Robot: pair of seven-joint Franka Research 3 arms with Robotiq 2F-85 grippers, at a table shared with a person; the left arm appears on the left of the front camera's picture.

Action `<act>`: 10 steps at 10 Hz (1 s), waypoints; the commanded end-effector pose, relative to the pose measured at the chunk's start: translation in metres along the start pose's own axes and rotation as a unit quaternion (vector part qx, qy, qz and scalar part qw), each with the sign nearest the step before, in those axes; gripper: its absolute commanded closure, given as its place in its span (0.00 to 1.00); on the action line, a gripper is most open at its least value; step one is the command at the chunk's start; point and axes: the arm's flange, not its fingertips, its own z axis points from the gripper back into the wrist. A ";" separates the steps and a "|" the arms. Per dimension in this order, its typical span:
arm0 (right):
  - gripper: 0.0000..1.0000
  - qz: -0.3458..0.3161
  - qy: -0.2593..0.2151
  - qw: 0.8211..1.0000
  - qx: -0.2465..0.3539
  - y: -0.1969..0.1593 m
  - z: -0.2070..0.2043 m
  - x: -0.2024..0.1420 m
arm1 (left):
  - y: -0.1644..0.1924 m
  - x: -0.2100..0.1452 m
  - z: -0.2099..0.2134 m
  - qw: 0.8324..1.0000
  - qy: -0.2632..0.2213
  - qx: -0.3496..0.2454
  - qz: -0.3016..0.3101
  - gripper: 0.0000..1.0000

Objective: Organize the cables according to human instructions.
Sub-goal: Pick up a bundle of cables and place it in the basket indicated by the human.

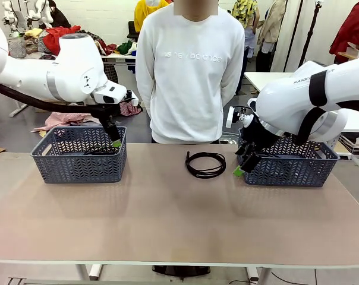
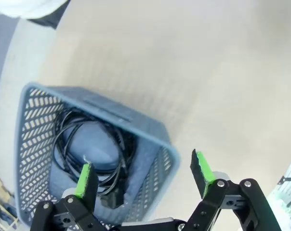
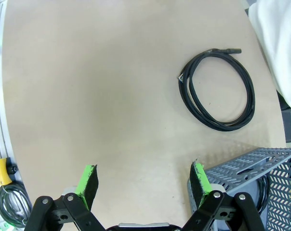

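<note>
Bright, even overhead light; the worktop (image 1: pixel 167 219) shows only faint, soft shadows beside the baskets (image 1: pixel 78 166). Front view sharp. Left wrist view slightly blurred and washed out; right wrist view crisp, edges bowed.

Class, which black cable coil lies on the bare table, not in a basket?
The coil on the bare table, in front of the person; another coil lies inside the left basket.
</note>
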 end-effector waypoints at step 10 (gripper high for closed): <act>0.00 0.005 -0.001 1.000 0.000 0.001 0.001 0.000 | -0.118 -0.024 -0.011 0.990 -0.108 -0.079 -0.051 0.00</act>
